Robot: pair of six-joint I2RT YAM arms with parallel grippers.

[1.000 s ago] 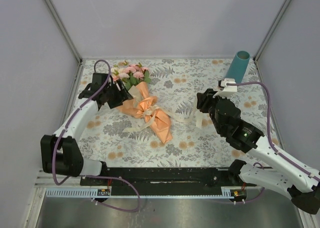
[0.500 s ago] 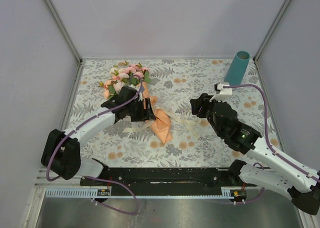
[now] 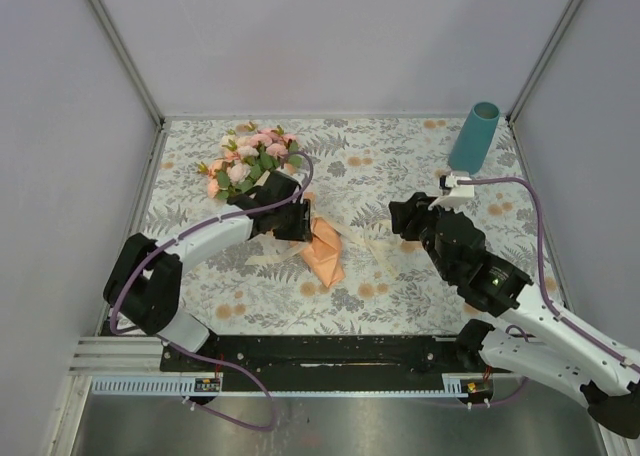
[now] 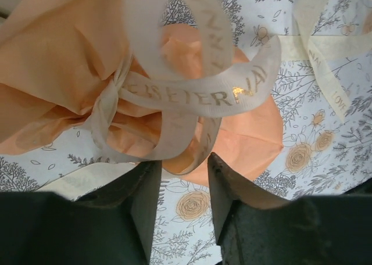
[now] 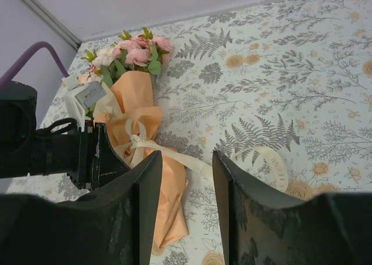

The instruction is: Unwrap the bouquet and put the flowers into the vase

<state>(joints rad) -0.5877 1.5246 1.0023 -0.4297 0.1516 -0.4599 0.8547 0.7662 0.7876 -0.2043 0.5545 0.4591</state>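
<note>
The bouquet [image 3: 322, 251] lies on the floral cloth in tan-orange paper [image 4: 52, 61], tied with a cream lettered ribbon [image 4: 197, 96]. Its flowers [image 3: 245, 161] point to the far left. My left gripper [image 3: 297, 223] sits over the tied middle. In the left wrist view its jaws [image 4: 183, 163] stand apart, with the ribbon bow's lower loop right at the tips and cloth showing between them. My right gripper [image 3: 400, 216] hovers to the right of the bouquet [image 5: 139, 111], open and empty [image 5: 186, 157]. The teal vase [image 3: 474, 136] stands upright at the far right corner.
A loose ribbon tail [image 5: 273, 163] trails right from the bow across the cloth [image 3: 400, 156] toward my right gripper. Grey walls and metal rails close in the table on three sides. The left arm [image 5: 52, 154] fills the left of the right wrist view.
My left gripper moved from beside the flower heads to the bouquet's tied middle and its jaws narrowed. The right gripper shifted only slightly.
</note>
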